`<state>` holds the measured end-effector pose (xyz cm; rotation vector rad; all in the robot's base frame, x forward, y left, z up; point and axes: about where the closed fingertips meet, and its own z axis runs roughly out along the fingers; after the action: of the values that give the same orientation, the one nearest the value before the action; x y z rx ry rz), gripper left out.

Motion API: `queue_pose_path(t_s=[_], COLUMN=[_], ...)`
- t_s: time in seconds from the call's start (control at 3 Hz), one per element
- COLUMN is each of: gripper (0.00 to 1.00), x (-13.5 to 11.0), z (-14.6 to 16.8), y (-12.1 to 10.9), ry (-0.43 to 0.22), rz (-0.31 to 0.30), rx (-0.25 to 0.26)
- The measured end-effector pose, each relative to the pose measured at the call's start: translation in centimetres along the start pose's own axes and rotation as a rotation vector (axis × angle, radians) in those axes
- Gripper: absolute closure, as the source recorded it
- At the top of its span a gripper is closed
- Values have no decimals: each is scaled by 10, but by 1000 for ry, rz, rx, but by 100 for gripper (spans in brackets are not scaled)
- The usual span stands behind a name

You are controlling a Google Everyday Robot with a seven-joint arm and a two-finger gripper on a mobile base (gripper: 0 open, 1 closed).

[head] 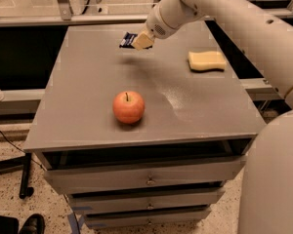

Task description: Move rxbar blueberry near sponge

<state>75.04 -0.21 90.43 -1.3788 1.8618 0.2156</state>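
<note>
The rxbar blueberry (128,39), a small dark navy-blue wrapper, is held in my gripper (139,43) above the far middle of the grey table (88,106), lifted off the surface with a shadow beneath it. The gripper's tan fingers (143,41) are shut on the bar's right end. The pale yellow sponge (206,60) lies flat on the table to the right of the gripper, apart from the bar. My white arm (224,13) reaches in from the upper right.
A red-orange apple (128,107) stands near the table's front middle. The table is a drawer cabinet with several drawers (146,179) below. A metal rail (63,19) runs behind the far edge. A black shoe (31,224) is on the floor at lower left.
</note>
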Motion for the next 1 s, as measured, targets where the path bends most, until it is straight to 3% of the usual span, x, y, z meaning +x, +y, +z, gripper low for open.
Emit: queue_pose_path(t_s=[0.67,1.0], gripper=[100,100], x=[12,38], z=[-4,-21], y=[-7,-28], ry=[22,61], rz=[-4,-9], rx=[12,64])
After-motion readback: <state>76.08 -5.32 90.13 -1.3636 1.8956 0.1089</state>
